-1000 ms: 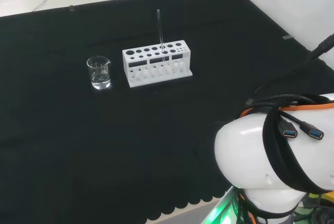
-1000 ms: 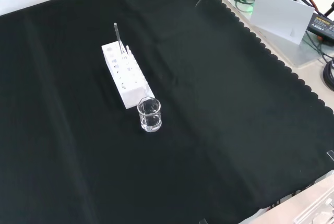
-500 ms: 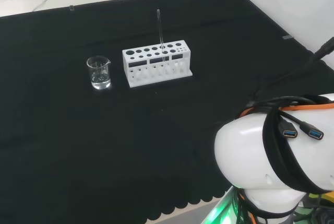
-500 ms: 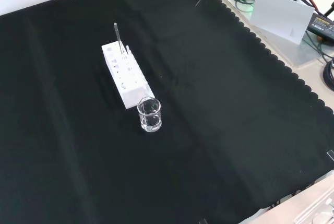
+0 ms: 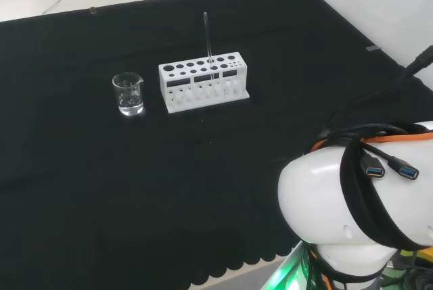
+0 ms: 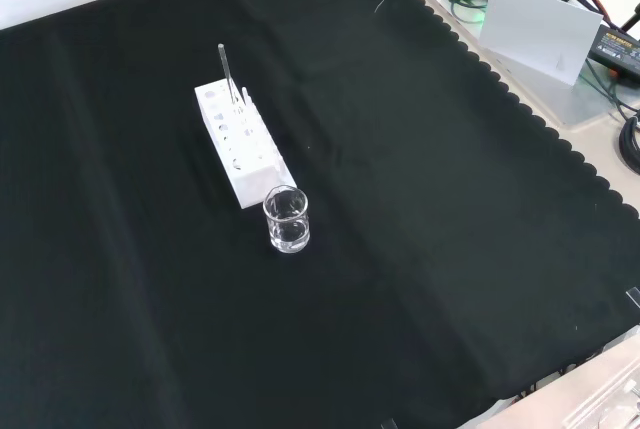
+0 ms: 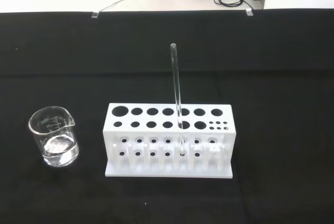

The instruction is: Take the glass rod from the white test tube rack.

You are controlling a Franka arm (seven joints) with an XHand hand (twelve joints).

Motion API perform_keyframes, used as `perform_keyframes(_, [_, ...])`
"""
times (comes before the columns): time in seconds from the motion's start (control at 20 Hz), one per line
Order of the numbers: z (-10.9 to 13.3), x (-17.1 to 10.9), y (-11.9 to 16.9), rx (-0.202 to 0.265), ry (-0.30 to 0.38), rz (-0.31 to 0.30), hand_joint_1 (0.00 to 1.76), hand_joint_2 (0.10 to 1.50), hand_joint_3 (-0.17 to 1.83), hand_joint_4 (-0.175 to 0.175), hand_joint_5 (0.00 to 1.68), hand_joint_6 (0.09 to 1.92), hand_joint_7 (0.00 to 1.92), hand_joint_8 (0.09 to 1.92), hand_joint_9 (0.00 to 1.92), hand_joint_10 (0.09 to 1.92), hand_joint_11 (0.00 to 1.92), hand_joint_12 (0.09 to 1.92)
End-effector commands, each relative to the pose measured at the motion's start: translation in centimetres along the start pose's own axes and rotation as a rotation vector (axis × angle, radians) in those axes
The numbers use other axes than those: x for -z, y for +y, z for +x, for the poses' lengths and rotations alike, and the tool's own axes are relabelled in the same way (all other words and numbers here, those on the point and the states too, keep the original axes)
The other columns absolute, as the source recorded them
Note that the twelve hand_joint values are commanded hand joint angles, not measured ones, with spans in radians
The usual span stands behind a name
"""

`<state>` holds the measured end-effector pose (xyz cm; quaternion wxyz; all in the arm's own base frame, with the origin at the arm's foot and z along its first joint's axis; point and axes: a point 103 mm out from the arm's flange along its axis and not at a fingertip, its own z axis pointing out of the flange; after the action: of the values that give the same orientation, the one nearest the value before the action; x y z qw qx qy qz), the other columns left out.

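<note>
On black cloth, a clear glass rod (image 7: 176, 98) stands in the holed white rack (image 7: 169, 140); hand's state unclear.

Rod (image 5: 207, 40) upright in rack (image 5: 203, 82), in a hole of the near row toward the right end in the head view; beaker (image 5: 128, 94) just left of rack there, apart from it. In the front view, beaker (image 6: 287, 219) just before rack's (image 6: 239, 143) near end; rod (image 6: 229, 74) toward the far end.

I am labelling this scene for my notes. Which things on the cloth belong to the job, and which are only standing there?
Belong to the job:
glass rod, upright in the rack
white test tube rack

Only standing there:
small glass beaker, beside the rack, apart from it
</note>
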<state>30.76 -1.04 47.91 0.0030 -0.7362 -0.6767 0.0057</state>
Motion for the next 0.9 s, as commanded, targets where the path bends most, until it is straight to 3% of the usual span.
perform_keyframes(0.05, [-0.3, -0.3, 1.6, 0.002, -0.012, 0.017, 0.45, 1.01, 0.36, -0.119, 0.04, 0.09, 0.0, 0.28, 0.0, 0.54, 0.0, 0.74])
perform_keyframes(0.9, [1.0, -2.8, 9.9, 0.056, -0.046, 0.049, 0.44, 1.05, 0.33, -0.12, 0.08, 0.09, 0.0, 0.4, 0.0, 0.66, 0.0, 0.83])
